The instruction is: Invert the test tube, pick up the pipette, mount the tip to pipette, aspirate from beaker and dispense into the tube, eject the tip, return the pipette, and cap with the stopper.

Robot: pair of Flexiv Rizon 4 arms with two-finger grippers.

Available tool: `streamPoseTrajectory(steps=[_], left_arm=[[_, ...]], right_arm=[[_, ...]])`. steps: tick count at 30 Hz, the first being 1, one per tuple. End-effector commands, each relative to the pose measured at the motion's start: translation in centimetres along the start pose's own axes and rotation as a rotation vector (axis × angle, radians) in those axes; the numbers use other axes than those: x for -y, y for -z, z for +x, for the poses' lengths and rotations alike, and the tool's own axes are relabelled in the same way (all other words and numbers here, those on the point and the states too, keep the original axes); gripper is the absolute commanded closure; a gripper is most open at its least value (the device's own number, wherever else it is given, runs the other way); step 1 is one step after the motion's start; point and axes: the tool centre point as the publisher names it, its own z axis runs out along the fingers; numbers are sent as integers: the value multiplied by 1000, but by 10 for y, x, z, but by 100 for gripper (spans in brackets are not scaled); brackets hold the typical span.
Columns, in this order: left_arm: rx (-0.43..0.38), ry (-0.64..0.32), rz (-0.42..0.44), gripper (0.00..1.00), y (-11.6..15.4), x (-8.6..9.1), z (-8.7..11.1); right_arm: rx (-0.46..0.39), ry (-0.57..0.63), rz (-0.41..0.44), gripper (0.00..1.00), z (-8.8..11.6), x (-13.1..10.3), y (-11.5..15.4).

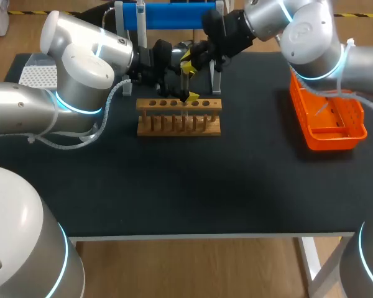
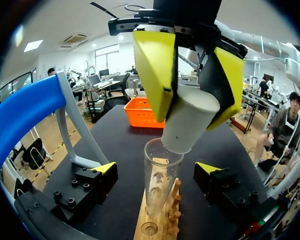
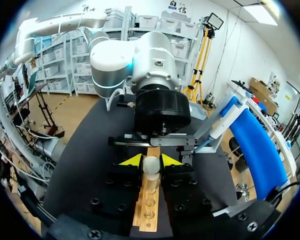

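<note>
A clear test tube [image 2: 157,182] stands upright in the wooden rack [image 1: 179,116]. In the left wrist view, my left gripper [image 2: 157,170] is open, one yellow tip on each side of the tube and neither touching it. My right gripper [image 3: 151,161] comes in from above and is shut on a white stopper [image 2: 190,122]. The stopper hangs tilted just over the tube's mouth. In the right wrist view the stopper [image 3: 151,166] sits between that gripper's yellow tips, with the rack [image 3: 149,207] under it. In the head view both grippers meet over the rack's middle [image 1: 185,74].
An orange basket [image 1: 328,121] lies at the right of the black table. A blue pipette stand [image 1: 174,15] rises behind the rack, and a white tip box [image 1: 37,76] sits at the far left.
</note>
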Motion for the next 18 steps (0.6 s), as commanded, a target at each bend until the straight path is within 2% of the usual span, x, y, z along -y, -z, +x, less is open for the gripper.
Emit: streamPoseTrajectory(steps=[1,18], left_arm=[[-3,-1,2,0,-1,-1,-1],[-3,-1,2,0,-1,-1,-1]], right_arm=[[2,-1,-6,100,1,1,0],[-15,-14,6,100,1,6,-8]])
